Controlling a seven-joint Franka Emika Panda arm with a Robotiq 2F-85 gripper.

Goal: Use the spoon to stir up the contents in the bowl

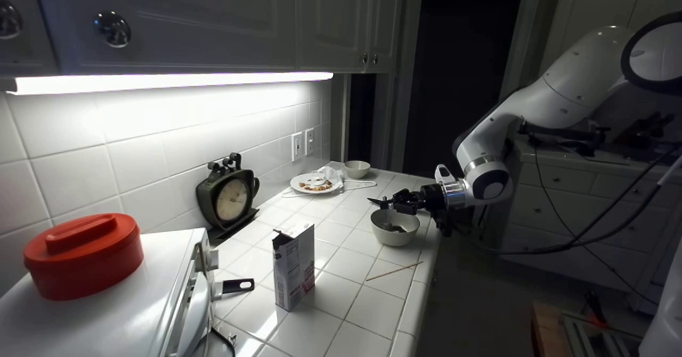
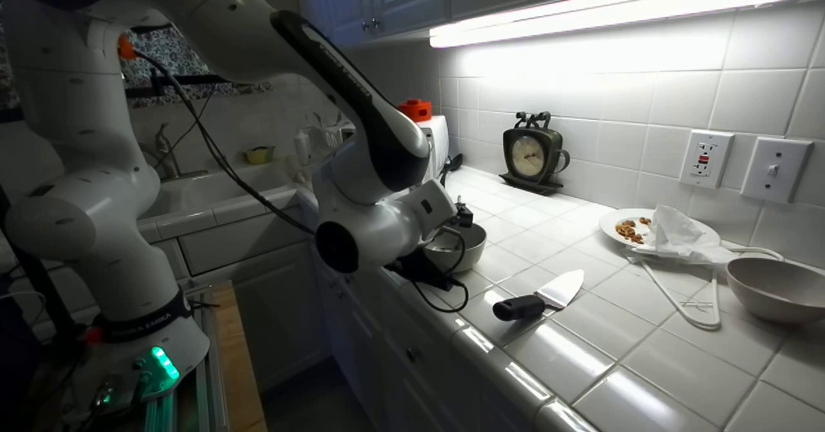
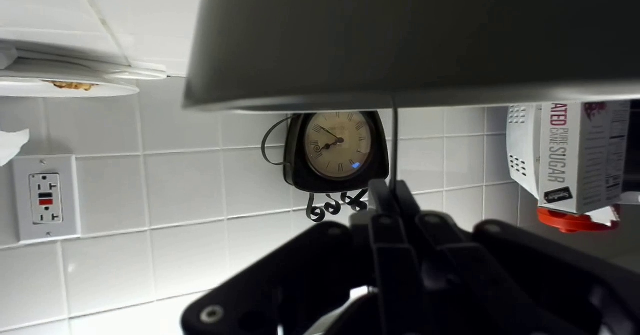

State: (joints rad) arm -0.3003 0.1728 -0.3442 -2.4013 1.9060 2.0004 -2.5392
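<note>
"Beside a brown stick (image 1: 394, 271) on the table (image 1: 341, 264), what have you got?"

"The bowl (image 1: 393, 238), dark contents (image 1: 391, 227) inside — and just above its rim, my tool (image 3: 393, 190), pinching the slim dark spoon (image 3: 394, 147)."

"Is the spoon's end in the bowl?"

"Can't tell — from my wrist view I only see it reach the rim."

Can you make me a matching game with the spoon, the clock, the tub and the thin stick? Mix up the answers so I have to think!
Things
1. spoon
2. clock
3. tub
4. thin stick

Clues
A. standing by the tiled wall
B. lying on the counter
C. pinched in the gripper
D. red

Right pairs: 1-C, 2-A, 3-D, 4-B
</note>
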